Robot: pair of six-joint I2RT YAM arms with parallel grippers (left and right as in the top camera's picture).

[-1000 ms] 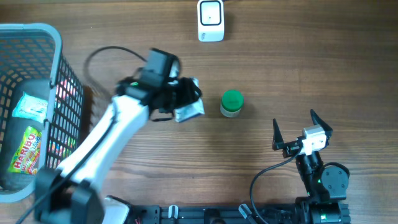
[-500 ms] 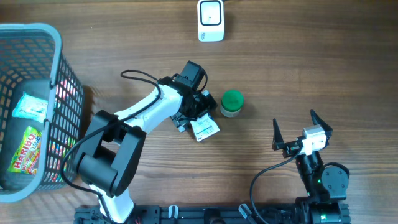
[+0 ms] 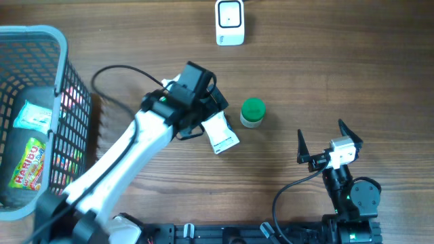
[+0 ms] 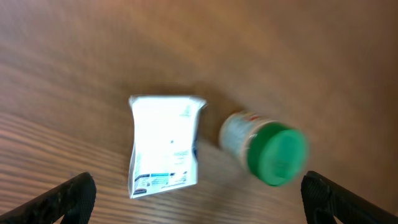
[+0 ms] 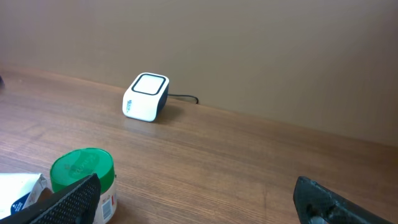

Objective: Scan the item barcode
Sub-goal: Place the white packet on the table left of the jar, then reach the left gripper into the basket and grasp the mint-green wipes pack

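Jaws on the left gripper have just opened, dropping the white packet on the counter mid-frame beside the green-lidded jar, well apart from the top-centre scanner, so scanning looks undone; the right gripper gapes empty.

The only word that can be read is HARIBO, in dark letters on a yellow-green bag lying in the basket at the far left of the overhead view. The smaller print on that bag is too small to read.

The white packet at mid-table has dark and blue lines of print along its near edge, all too blurred to read. Just right of it, the jar has a white label with a reddish mark, also blurred. The scanner at the far edge has a dark-outlined square on top and a small illegible mark on its side.
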